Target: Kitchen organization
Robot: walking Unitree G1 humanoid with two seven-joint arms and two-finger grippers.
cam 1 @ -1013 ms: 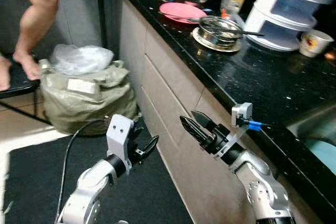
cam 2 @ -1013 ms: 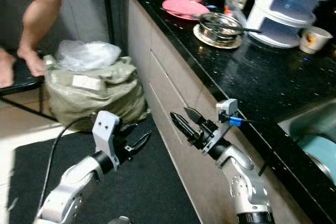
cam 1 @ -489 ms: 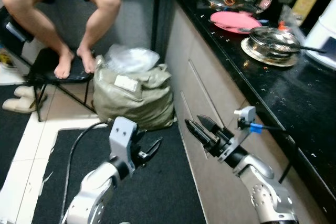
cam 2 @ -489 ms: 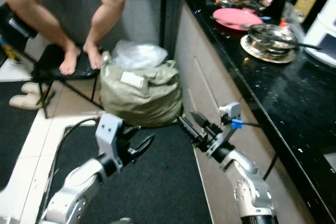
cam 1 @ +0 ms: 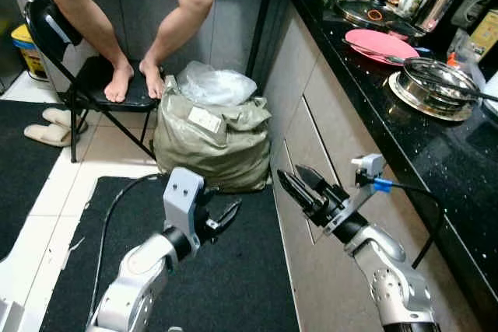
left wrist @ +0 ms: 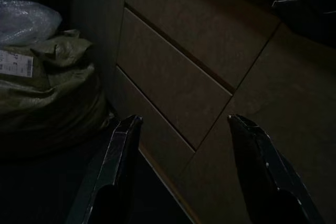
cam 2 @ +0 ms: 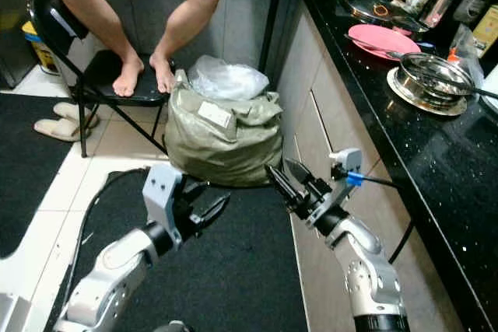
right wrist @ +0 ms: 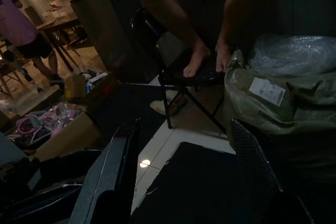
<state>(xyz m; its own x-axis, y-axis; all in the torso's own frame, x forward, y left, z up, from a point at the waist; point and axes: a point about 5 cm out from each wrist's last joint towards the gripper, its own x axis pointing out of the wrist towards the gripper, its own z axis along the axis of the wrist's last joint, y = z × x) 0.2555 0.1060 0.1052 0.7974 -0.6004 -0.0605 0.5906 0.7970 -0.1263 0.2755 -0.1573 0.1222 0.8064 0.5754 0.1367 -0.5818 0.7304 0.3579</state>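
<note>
Black speckled surface along the robot's right, carrying a pink plate and a steel bowl near its far end. Both arms raised over the dark mat, nothing held: left end effector spread, right end effector spread beside the drawer fronts. Probably between chores; best to turn toward the dishes, staying clear of the green sack and the seated person's feet.

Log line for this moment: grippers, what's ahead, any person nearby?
left gripper: open, empty, over black mat | right gripper: open, empty, beside cabinet drawers | ahead: green sack | person on folding chair
</note>
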